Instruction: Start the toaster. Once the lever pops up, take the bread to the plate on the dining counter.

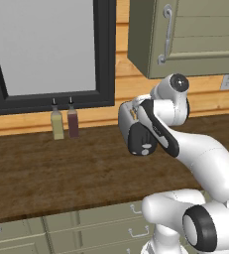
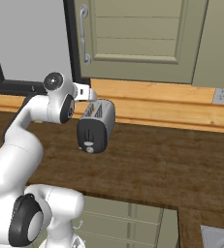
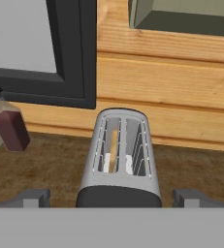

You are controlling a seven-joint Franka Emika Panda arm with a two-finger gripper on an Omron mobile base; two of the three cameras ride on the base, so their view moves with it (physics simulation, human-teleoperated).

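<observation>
Toaster (image 3: 120,160) stands longways, black end toward the robot, bread (image 3: 114,149) in one slot, pincer (image 3: 111,197) wide open, holding nothing.

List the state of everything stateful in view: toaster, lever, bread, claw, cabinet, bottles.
toaster: upright on the dark wood worktop, black end face toward the robot.
lever: low on the end face.
bread: standing in the left slot.
claw: open, a fingertip either side of the toaster's near end, holding nothing.
cabinet door: shut.
bottles: two, upright, capped, side by side under the window.
</observation>
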